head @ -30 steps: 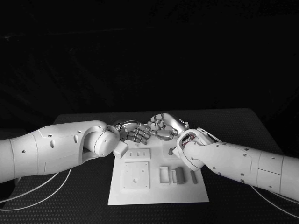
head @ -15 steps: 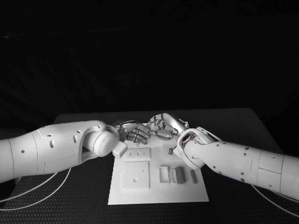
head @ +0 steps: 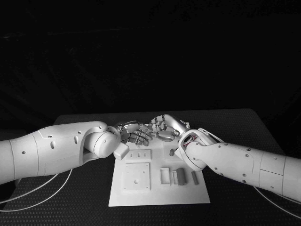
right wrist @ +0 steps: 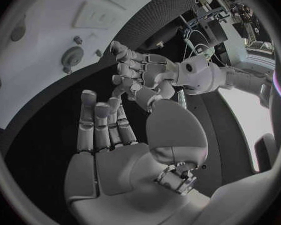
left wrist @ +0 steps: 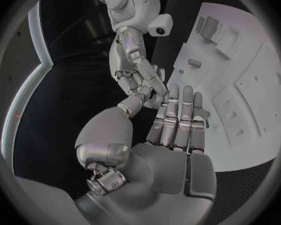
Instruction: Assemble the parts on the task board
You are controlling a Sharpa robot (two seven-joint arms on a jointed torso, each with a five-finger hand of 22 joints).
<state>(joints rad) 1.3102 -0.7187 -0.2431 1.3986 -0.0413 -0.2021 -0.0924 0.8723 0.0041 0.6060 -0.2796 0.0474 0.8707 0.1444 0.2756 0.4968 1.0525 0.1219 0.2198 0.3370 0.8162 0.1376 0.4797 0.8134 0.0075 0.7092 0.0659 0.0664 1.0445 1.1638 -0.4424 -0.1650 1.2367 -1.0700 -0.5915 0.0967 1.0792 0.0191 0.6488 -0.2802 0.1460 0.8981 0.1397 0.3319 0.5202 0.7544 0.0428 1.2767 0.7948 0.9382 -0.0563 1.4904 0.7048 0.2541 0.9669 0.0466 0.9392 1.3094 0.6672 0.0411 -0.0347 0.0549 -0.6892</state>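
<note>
The white task board [head: 161, 188] lies in the middle of the table. Over its far edge my left hand [head: 132, 135] and right hand [head: 165, 127] meet fingertip to fingertip. In the left wrist view the left hand [left wrist: 172, 130] brings thumb and straight fingers up to the right hand [left wrist: 137, 70], whose fingertips point down between them. A small pale spot [left wrist: 154, 101] shows there; I cannot tell if it is a part. The right wrist view has the right hand [right wrist: 115, 145] reaching toward the curled left hand [right wrist: 143, 75]. Small upright parts [head: 179, 176] stand on the board.
A square plate [head: 136, 177] and a slotted block [head: 141, 155] sit on the board's left half, and a short peg [head: 172, 151] stands near my right wrist. Loose cables [head: 35, 200] trail over the black table [head: 239, 127] under both arms.
The left hand's fingers have edged slightly closer to the right hand's fingertips. Both arms and the board stay where they were.
</note>
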